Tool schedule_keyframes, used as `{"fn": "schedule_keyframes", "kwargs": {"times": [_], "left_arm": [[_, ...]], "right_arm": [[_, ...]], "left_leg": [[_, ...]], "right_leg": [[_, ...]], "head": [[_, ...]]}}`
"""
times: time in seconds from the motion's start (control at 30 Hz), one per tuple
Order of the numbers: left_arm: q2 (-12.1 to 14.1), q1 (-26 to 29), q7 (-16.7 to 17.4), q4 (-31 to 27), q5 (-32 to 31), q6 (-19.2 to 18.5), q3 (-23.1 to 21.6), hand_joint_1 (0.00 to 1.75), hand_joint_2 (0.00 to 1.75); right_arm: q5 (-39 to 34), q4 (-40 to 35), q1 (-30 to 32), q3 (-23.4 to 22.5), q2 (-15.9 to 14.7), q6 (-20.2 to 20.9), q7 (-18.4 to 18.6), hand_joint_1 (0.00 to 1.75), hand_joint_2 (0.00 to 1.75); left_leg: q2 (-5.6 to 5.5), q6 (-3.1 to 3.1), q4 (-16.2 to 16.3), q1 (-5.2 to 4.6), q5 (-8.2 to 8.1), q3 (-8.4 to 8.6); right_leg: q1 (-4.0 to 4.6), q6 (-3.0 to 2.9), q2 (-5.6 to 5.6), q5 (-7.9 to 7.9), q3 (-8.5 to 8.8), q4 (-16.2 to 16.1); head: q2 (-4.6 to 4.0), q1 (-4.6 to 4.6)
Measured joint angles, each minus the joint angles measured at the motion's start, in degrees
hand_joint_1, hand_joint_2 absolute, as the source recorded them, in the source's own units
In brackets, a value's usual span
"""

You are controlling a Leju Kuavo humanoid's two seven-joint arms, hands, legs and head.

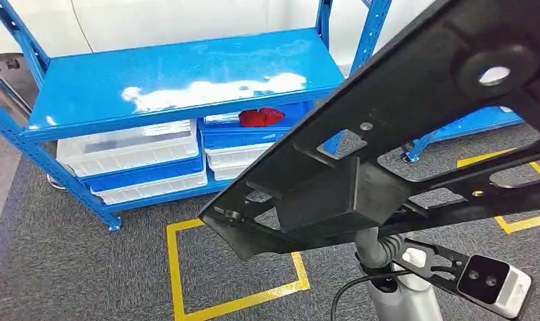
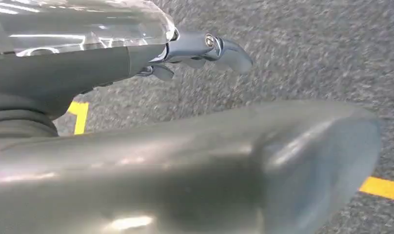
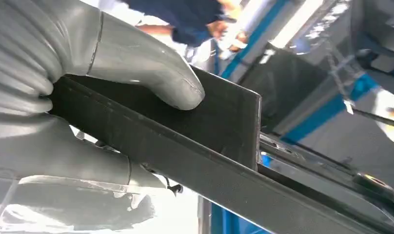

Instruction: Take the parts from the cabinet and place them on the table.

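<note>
A large flat black plastic part (image 1: 387, 154) with cut-outs and a boxy block under it hangs slanted across the right of the head view, in front of the blue cabinet (image 1: 180, 80). My right arm (image 1: 394, 291) rises beneath it. In the right wrist view my right hand (image 3: 88, 97) grips the part's edge (image 3: 219, 126), with the thumb pressed on its flat face. My left hand (image 2: 185, 146) hangs over the grey carpet, its silvery grey fingers (image 2: 205, 48) stretched out and holding nothing.
The cabinet's top shelf is bare. Its lower shelf carries white bins (image 1: 130, 147) and blue bins (image 1: 147, 175), one with a red item (image 1: 260, 117). Yellow tape (image 1: 174, 267) marks a square on the carpet. A person in dark blue (image 3: 185, 14) stands beyond the part.
</note>
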Motion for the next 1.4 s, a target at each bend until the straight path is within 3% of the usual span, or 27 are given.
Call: {"fn": "schedule_keyframes", "kwargs": {"times": [0.07, 0.13, 0.17, 0.2, 0.23, 0.27, 0.4, 0.43, 0.47, 0.57, 0.6, 0.67, 0.7, 0.73, 0.77, 0.83, 0.9, 0.93, 0.97, 1.0, 1.07, 1.1, 1.13, 1.2, 1.23, 1.27, 1.4], "left_arm": [[0.00, 0.00, 0.00, 0.00, 0.00, 0.00, 0.00, 0.00, 0.00], [0.02, -0.01, 0.00, 0.00, -0.11, 0.15, -0.04, 0.00, 0.00], [0.00, 0.57, 0.07, 0.00, -1.18, 1.21, -0.35, 0.00, 0.00], [-0.20, 0.45, -0.37, 0.00, -1.34, 1.10, -0.46, 0.00, 0.00], [-0.28, 0.40, -0.43, 0.02, -1.34, 1.01, -0.52, 0.00, 0.00], [-0.52, 0.42, -0.48, 0.02, -1.36, 0.99, -0.59, 0.00, 0.00], [-0.81, 0.21, -0.44, 0.02, -1.71, 1.58, -0.85, 0.00, 0.00], [-0.83, 0.07, -0.41, 0.02, -1.69, 1.60, -0.92, 0.00, 0.00], [-0.87, 0.15, -0.37, 0.02, -1.71, 1.60, -0.96, 0.00, 0.00], [-0.94, 0.57, -0.04, 0.02, -1.75, 1.51, -1.05, 0.00, 0.00], [-1.01, 0.62, 0.09, 0.02, -1.84, 1.49, -1.11, 0.00, 0.00], [-1.22, 0.57, 0.15, 0.02, -2.06, 1.49, -1.33, 0.00, 0.00], [-1.27, 0.57, 0.00, 0.02, -2.17, 1.53, -1.40, 0.00, 0.00], [-1.29, 0.63, -0.30, 0.02, -2.19, 1.66, -1.42, 0.00, 0.00], [-1.29, 0.64, -0.39, 0.02, -2.19, 1.67, -1.46, 0.00, 0.00], [-1.38, 0.59, -0.55, 0.02, -2.19, 1.34, -1.49, 0.00, 0.00], [-1.42, 0.31, -0.28, 0.02, -2.21, 0.94, -1.49, 0.00, 0.00], [-1.82, 0.21, -0.11, 0.02, -2.34, 0.97, -1.51, 0.00, 0.00], [-1.73, 0.21, 0.02, 0.00, -2.39, 1.08, -1.53, 0.00, 0.00], [-1.75, 0.31, 0.20, 0.00, -2.41, 1.34, -1.53, 0.00, 0.00], [-1.75, 0.62, 0.59, 0.00, -2.47, 1.36, -1.53, 0.00, 0.00], [-1.75, 0.63, 0.75, 0.00, -2.49, 1.34, -1.53, 0.00, 0.00], [-1.73, 0.58, 0.77, 0.00, -2.56, 1.32, -1.53, 0.00, 0.00], [-1.75, 0.38, 0.72, 0.00, -2.45, 1.07, -1.53, 0.00, 0.00], [-1.75, 0.31, 0.66, 0.00, -2.21, 0.79, -1.53, 0.00, 0.00], [-1.75, 0.25, 0.57, 0.00, -1.86, 0.62, -1.53, 0.00, 0.00], [-1.75, 0.08, -0.15, 0.00, -1.03, 0.51, -1.42, 0.00, 0.00]], "right_arm": [[0.00, 0.00, 0.00, 0.00, 0.00, 0.00, 0.00, 1.75, 1.75], [0.07, -0.17, 0.00, -0.18, 0.00, -0.07, -0.02, 1.75, 1.75], [2.06, -1.75, 1.42, -2.06, 0.15, -0.31, -0.02, 1.75, 1.75], [2.25, -2.23, 1.53, -2.17, 0.33, -0.37, -0.02, 1.75, 1.75], [2.27, -2.45, 1.51, -2.19, 0.41, -0.37, -0.02, 1.75, 1.75], [2.25, -2.60, 1.51, -2.21, 0.48, -0.42, -0.02, 1.75, 1.75], [2.25, -2.95, 1.81, -2.52, 0.63, -0.40, -0.07, 1.75, 1.75], [2.23, -3.15, 1.91, -2.54, 0.68, -0.29, -0.09, 1.75, 1.75], [2.19, -3.19, 1.59, -2.56, 0.79, -0.07, -0.15, 1.75, 1.75], [1.58, -3.19, 1.77, -2.52, 1.11, -0.07, -0.11, 1.75, 1.75], [1.47, -3.19, 1.92, -2.52, 1.11, -0.20, -0.11, 1.75, 1.75], [1.36, -3.57, 2.38, -2.41, 1.11, -0.18, -0.07, 1.75, 1.75], [1.23, -3.87, 2.43, -2.32, 1.11, 0.04, -0.09, 1.75, 1.75], [0.90, -4.22, 2.43, -2.28, 1.14, 0.35, -0.09, 1.75, 1.75], [0.57, -4.38, 2.34, -2.26, 1.27, 0.74, -0.09, 1.75, 1.75], [0.15, -4.73, 2.34, -2.26, 1.75, 1.57, -0.02, 1.75, 1.75], [-0.92, -5.32, 2.30, -2.28, 2.08, 3.06, -0.02, 1.75, 1.75], [-1.38, -5.60, 2.25, -2.28, 2.21, 3.96, -0.02, 1.75, 1.75], [-1.77, -5.86, 1.71, -2.28, 2.34, 4.77, -0.04, 1.75, 1.75], [-1.90, -5.93, 1.07, -2.26, 2.47, 5.29, -0.02, 1.75, 1.75], [-2.69, -5.93, 0.55, -2.26, 2.69, 5.53, -0.02, 1.75, 1.75], [-3.26, -5.90, 0.45, -2.26, 2.69, 5.59, -0.02, 1.75, 1.75], [-3.80, -5.86, 0.18, -2.23, 2.69, 5.64, -0.02, 1.75, 1.75], [-4.81, -5.69, -0.93, -1.88, 2.67, 5.51, -0.02, 1.75, 1.75], [-5.42, -5.62, -1.51, -1.60, 2.62, 5.13, -0.02, 1.75, 1.75], [-6.12, -5.51, -2.27, -1.12, 2.51, 4.72, -0.02, 1.75, 1.75], [-7.63, -5.03, -3.91, 0.76, 2.08, 2.77, 0.11, 1.75, 1.75]], "left_leg": [[0.00, 0.00, 0.00, 0.00, 0.00, 0.00], [0.12, 0.06, -0.02, 0.02, 0.01, 0.00], [4.26, 0.59, -0.01, -0.33, -0.15, -0.09], [5.48, 0.48, -0.02, -0.42, -0.30, 0.17], [5.91, 0.34, -0.03, -0.49, -0.38, 0.36], [6.38, -0.01, 0.03, -0.92, -0.58, 0.35], [8.66, -1.35, -0.69, -1.02, -0.66, 1.21], [6.26, -1.60, 0.11, -0.59, -1.32, 1.03], [4.08, -1.60, 2.95, -0.59, -3.52, -0.24], [2.32, -1.85, 15.25, -0.54, -9.02, -5.95], [2.29, -1.88, 16.47, -0.53, -8.75, -6.64], [2.16, -1.85, 11.11, -0.51, -4.30, -4.38], [1.52, -1.78, 6.41, -0.44, -1.61, -2.30], [-0.86, -1.61, 1.79, -0.24, 0.44, -0.40], [-2.76, -1.41, 0.78, -0.18, -0.66, 0.07], [-1.92, -1.19, 0.02, -0.29, -0.68, 0.31], [-1.00, -0.38, -0.18, -0.34, -0.41, 0.38], [0.02, 0.05, -0.60, 0.12, -0.13, 0.59], [0.46, 0.37, -0.75, 0.09, -0.12, 0.72], [1.16, 0.52, -0.75, -0.03, -0.17, 0.72], [2.70, 0.59, -0.74, -0.23, -0.24, 0.70], [3.42, 0.57, -0.72, -0.23, -0.29, 0.67], [4.09, 0.54, -0.72, -0.23, -0.36, 0.73], [5.31, 0.32, -0.72, -0.23, -0.59, 1.04], [5.76, 0.10, -0.72, -0.23, -0.75, 1.31], [6.32, -0.17, -0.81, -0.29, -0.92, 1.55], [8.23, -1.53, -1.55, -0.60, -0.95, 2.20]], "right_leg": [[0.00, 0.00, 0.00, 0.00, 0.00, 0.00], [0.15, 0.12, -0.93, -0.35, -0.28, 0.36], [-0.32, 0.82, -4.92, -5.29, -6.82, 14.44], [-0.08, 0.09, -6.09, -0.55, -1.52, 4.49], [0.36, -0.58, -8.34, 0.35, 0.90, 0.03], [1.10, -1.08, -9.71, -0.38, 1.19, -0.93], [1.02, -2.32, -6.84, 0.31, 1.07, -1.82], [0.60, -2.49, -6.39, 0.80, 1.49, -2.44], [0.42, -2.89, -5.91, 0.95, 1.47, -2.58], [0.51, -3.24, -3.81, 0.99, 1.27, -2.51], [0.54, -3.23, -3.15, 1.00, 1.26, -2.43], [0.51, -3.09, -1.62, 0.91, 1.28, -2.02], [0.48, -2.89, -0.93, 0.77, 1.26, -1.67], [0.39, -2.64, -0.33, 0.54, 1.05, -1.26], [0.75, -2.35, 0.14, 0.45, 0.70, -0.86], [0.36, -1.76, 1.25, 0.79, 0.01, -0.70], [0.28, -0.89, 2.38, 1.10, -0.19, -1.02], [0.21, -0.81, 1.61, 0.67, -0.23, -0.53], [0.58, -0.52, -1.31, -0.52, -1.00, 1.17], [0.38, -0.21, -3.09, -2.50, -2.80, 4.65], [-0.06, 0.21, -4.51, -6.08, -7.27, 13.44], [-0.23, 0.33, -4.74, -6.58, -8.79, 16.27], [-0.40, 0.40, -4.89, -5.61, -8.78, 16.02], [-0.53, 0.19, -5.54, -1.01, -4.73, 8.20], [-0.40, -0.13, -6.64, 1.26, -1.66, 2.62], [0.23, -0.69, -9.58, 0.61, 0.19, -1.02], [0.80, -1.76, -7.35, 1.01, -0.27, -1.22]], "head": [[0.00, 0.00], [0.00, 0.00], [0.00, 0.00], [-0.02, 0.00], [-0.02, 0.00], [0.00, 0.00], [-0.02, 0.00], [-0.02, 0.00], [0.00, 0.00], [0.00, 0.00], [0.00, 0.00], [0.00, 0.00], [0.00, 0.00], [-0.02, 0.00], [-0.02, 0.00], [0.00, 0.02], [0.00, 0.00], [-0.02, 0.00], [0.00, 0.07], [-0.02, 0.04], [0.00, 0.07], [0.00, 0.04], [0.00, 0.04], [-0.02, 0.04], [0.00, 0.04], [-0.02, 0.04], [0.00, 0.04]]}}
